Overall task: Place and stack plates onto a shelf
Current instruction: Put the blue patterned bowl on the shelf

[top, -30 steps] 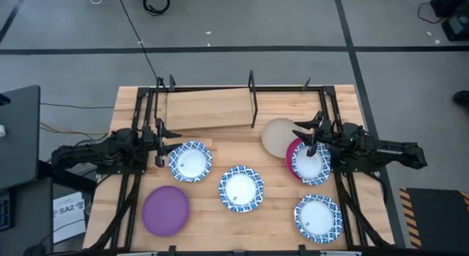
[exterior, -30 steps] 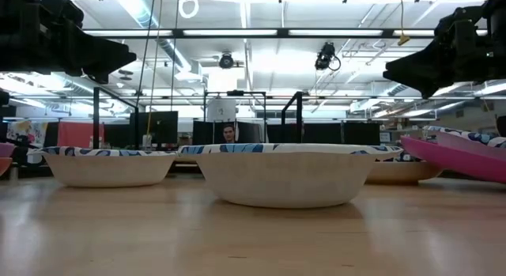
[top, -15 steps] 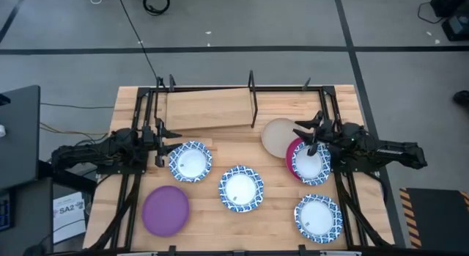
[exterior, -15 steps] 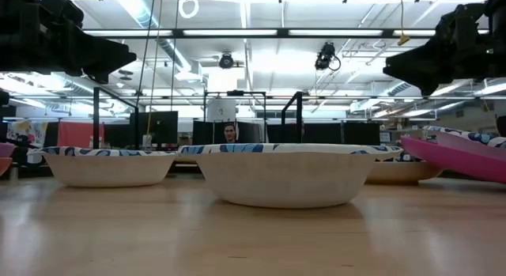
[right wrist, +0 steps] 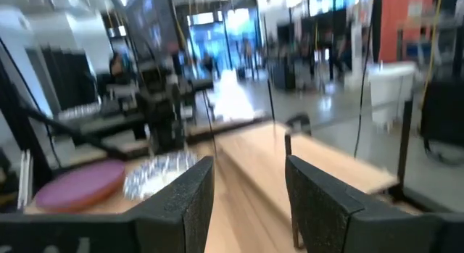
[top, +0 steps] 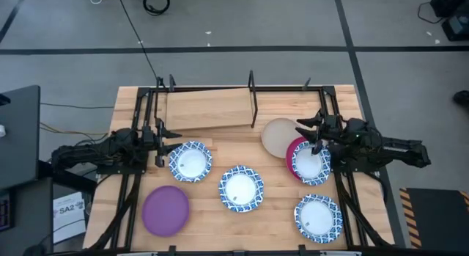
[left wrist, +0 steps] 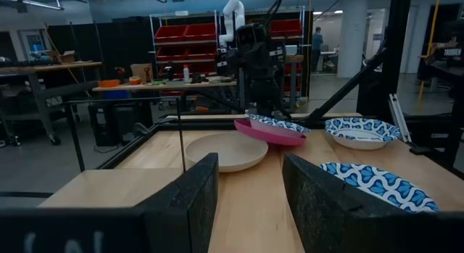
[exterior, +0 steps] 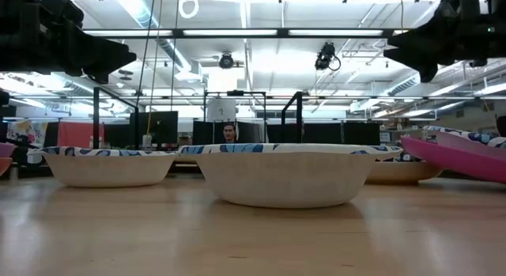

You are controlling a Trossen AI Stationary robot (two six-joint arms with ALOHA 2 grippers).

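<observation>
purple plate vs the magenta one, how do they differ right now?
The purple plate lies alone and flat at the table's front left; the magenta plate sits on the right, tilted, its edge up on the beige plate. The purple one is bare; the magenta one carries a blue-and-white plate. The right gripper hovers by the magenta one; no gripper is near the purple one. Both are plain, round and off the shelf.

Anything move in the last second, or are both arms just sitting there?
Only the right gripper moved: in the low view it rose a little, and from above its arm shifted slightly toward the table's right edge. It stayed open and empty above the patterned plate on the magenta plate. The left gripper, also open, the other plates and the shelf did not change.
</observation>
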